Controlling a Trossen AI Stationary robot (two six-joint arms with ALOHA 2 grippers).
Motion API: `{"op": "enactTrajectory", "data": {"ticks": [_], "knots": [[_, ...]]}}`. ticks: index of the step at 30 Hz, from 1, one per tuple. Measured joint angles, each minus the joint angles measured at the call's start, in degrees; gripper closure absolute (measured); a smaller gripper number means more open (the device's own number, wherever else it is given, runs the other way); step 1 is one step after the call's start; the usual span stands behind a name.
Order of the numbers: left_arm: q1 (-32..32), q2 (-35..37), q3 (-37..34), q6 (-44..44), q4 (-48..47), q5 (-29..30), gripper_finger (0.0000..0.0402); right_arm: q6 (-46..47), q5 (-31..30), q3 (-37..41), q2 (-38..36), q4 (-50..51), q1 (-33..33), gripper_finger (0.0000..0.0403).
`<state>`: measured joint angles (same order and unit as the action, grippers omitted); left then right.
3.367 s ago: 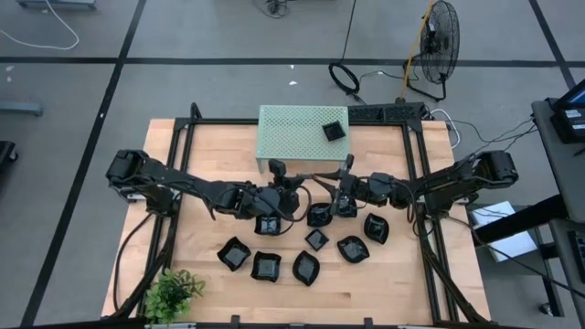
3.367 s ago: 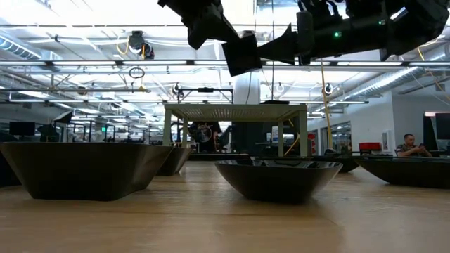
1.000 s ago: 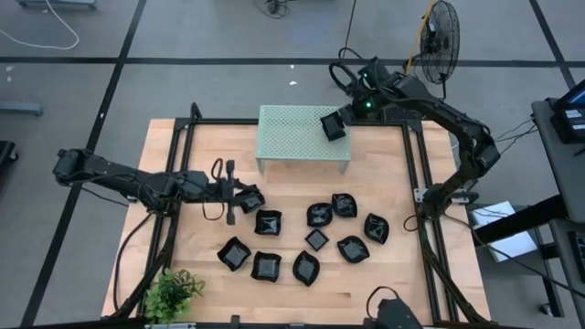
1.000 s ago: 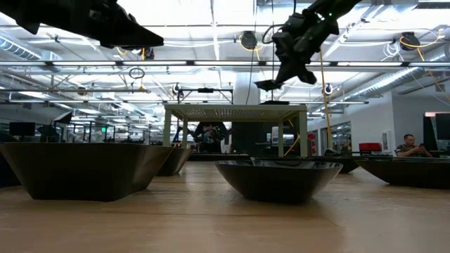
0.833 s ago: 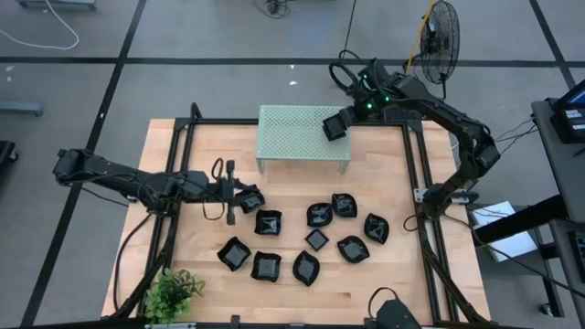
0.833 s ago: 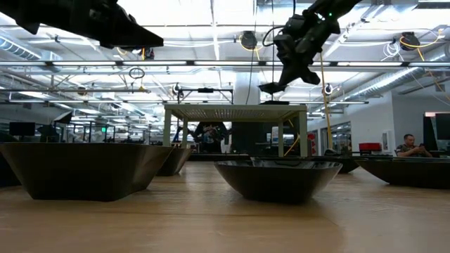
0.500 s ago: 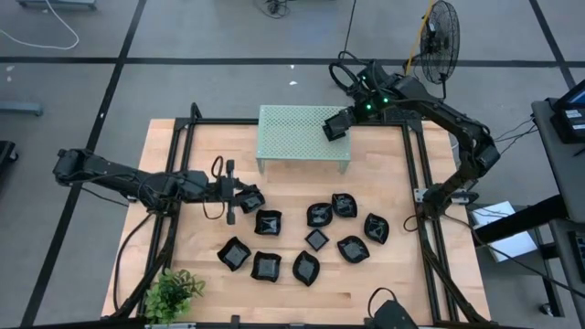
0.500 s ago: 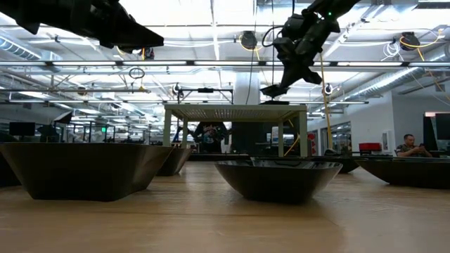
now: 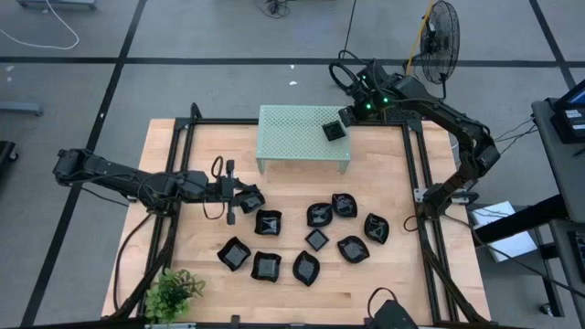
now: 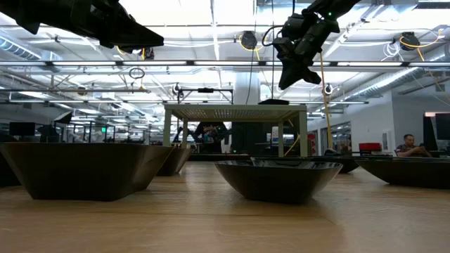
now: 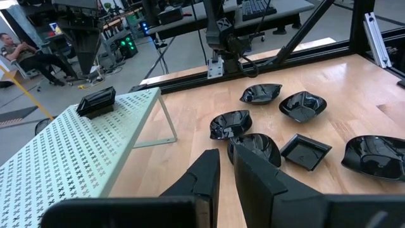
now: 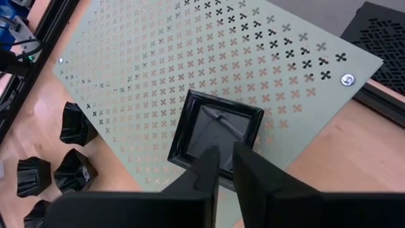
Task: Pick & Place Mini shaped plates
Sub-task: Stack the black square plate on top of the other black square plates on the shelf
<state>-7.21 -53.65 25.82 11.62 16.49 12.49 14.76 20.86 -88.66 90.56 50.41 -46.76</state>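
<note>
A square plate sits on the green stand; the right gripper hovers above it, jaws slightly parted, while the left gripper, jaws nearly closed, holds nothing.

The small plates are glossy black, like the square plate on the stand, which is pale green metal punched with rows of little crosses. The table is light wood grain. A green plant sits at its corner.

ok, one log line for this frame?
right gripper: above square plate on stand | left gripper: over table, waiting
</note>
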Motion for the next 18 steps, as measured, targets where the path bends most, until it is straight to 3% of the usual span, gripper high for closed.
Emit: {"op": "enactTrajectory", "data": {"ticks": [9,18], "knots": [[0.01,0.00,0.00,-0.11,0.02,0.00,0.0350,-2.09,0.12,0.00,0.00,-5.17,2.47,0.0341],[0.01,0.00,0.00,-0.11,0.03,0.00,0.0350,-4.63,0.20,0.00,0.00,-13.07,13.43,0.0322]]}}
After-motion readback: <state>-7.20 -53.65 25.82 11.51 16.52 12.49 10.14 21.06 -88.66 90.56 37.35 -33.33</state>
